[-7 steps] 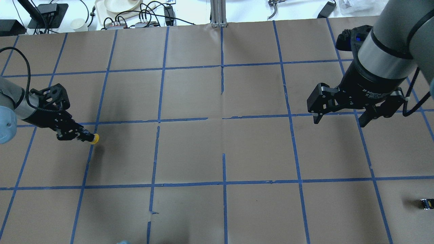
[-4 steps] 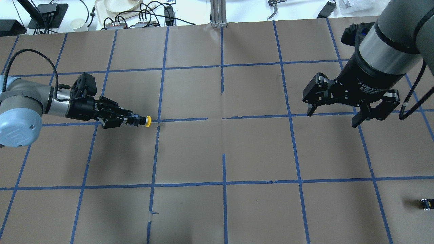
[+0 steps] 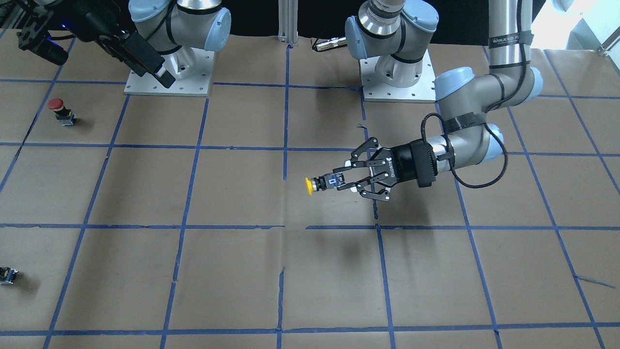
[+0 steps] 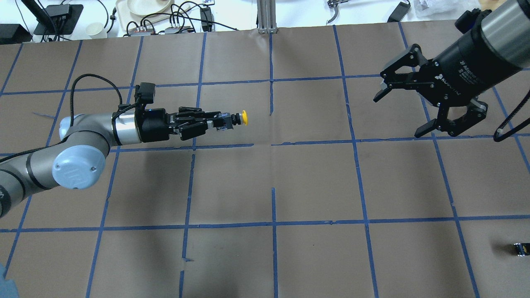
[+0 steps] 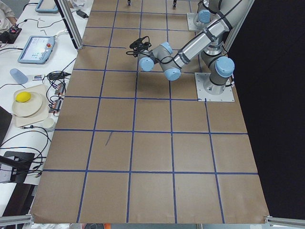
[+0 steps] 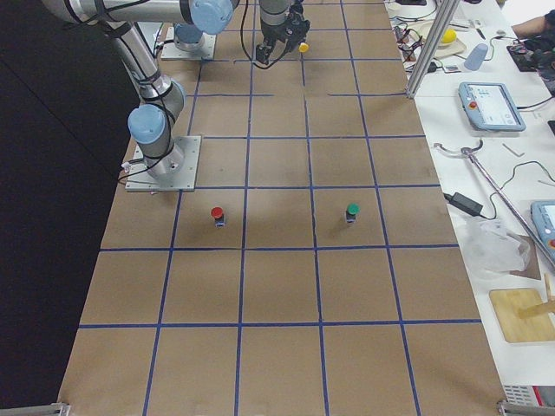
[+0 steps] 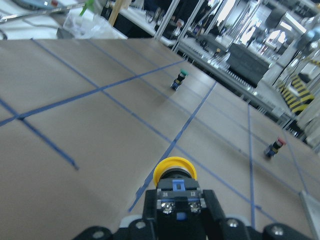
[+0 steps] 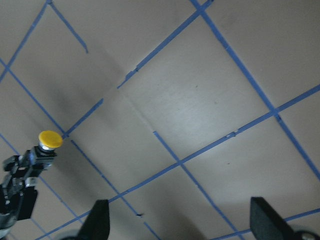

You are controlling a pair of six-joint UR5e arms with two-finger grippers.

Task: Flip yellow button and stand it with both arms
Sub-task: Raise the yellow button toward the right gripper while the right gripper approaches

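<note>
Yellow-capped push-button with black-and-grey blocky body (image 4: 243,118): off brown paper-covered bench (image 4: 314,186), lying horizontal in air near bench centre, cap pointing to 3 o'clock in overhead view. Left gripper (image 4: 224,122) clamped on button's body, cap sticking out past fingertips. Right gripper (image 4: 398,116) at 3 o'clock of button, well apart, jaws spread wide, holding nothing. Green-capped button on bench at 3 o'clock. Red-capped button (image 3: 58,107) upright on bench, far off.
</note>
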